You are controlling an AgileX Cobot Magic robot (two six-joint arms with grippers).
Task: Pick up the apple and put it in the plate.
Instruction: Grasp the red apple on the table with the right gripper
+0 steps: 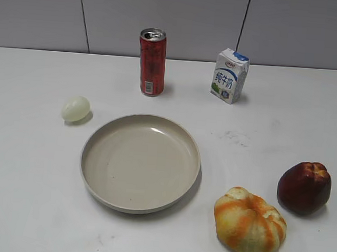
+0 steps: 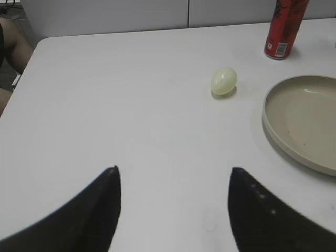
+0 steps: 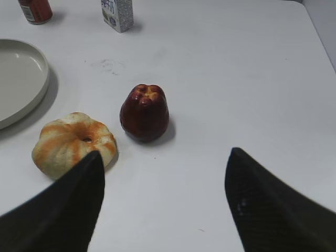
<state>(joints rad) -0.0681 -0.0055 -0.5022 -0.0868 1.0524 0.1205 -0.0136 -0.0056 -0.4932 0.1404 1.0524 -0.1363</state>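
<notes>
White worktop (image 1: 28,197) below a grey panelled wall carries everything. Largest is the plate (image 1: 140,162), empty at centre, then the ribbed orange pumpkin-like fruit (image 1: 249,221), then the apple (image 1: 304,187) just beside it, well right of the plate. A red can (image 1: 152,61), milk carton (image 1: 229,75) and pale egg (image 1: 76,108) sit further back. The apple looks firm, smooth and probably slippery; its broad lower body seems the safest hold. Right gripper (image 3: 164,168) hovers near it, jaws spread wide, empty. Left gripper (image 2: 173,181) likewise gapes over bare worktop, touching nothing.
</notes>
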